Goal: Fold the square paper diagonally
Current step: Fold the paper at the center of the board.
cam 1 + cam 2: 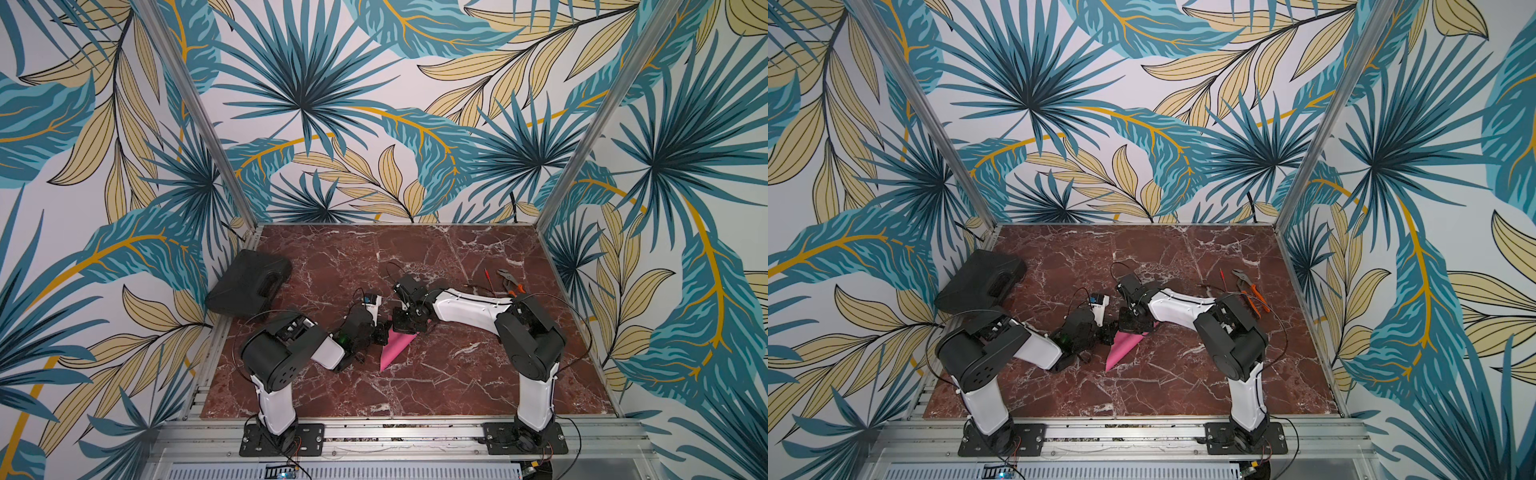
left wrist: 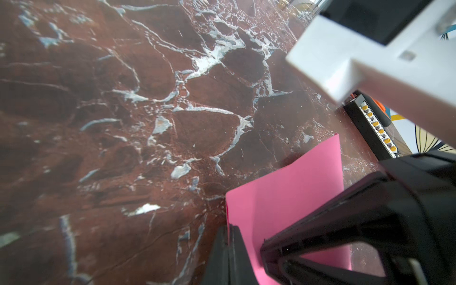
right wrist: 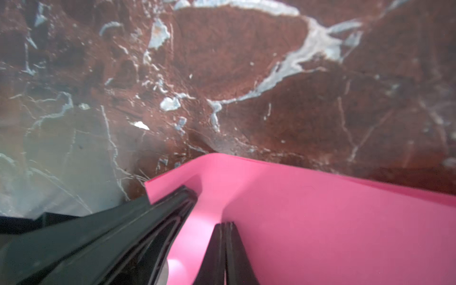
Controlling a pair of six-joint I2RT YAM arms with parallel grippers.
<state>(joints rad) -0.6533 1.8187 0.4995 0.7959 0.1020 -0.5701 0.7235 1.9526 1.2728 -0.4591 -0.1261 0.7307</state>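
Note:
The square paper (image 1: 395,351) (image 1: 1123,347) is bright pink and shows as a narrow triangle on the marble table, just left of the middle. My left gripper (image 1: 380,332) (image 2: 228,225) is shut on one edge of it; the pink edge runs between its fingers. My right gripper (image 1: 405,328) (image 3: 225,223) is shut, its tips against the paper's (image 3: 320,222) upper face, with no paper seen between them. The two grippers stand close together at the paper's far end. In the left wrist view the paper (image 2: 283,202) curves up off the table.
A black case (image 1: 249,286) leans at the left wall. Pliers with orange handles (image 1: 509,282) and a thin red tool (image 1: 488,278) lie at the back right. Metal posts stand at the far corners of the marble table (image 1: 457,382).

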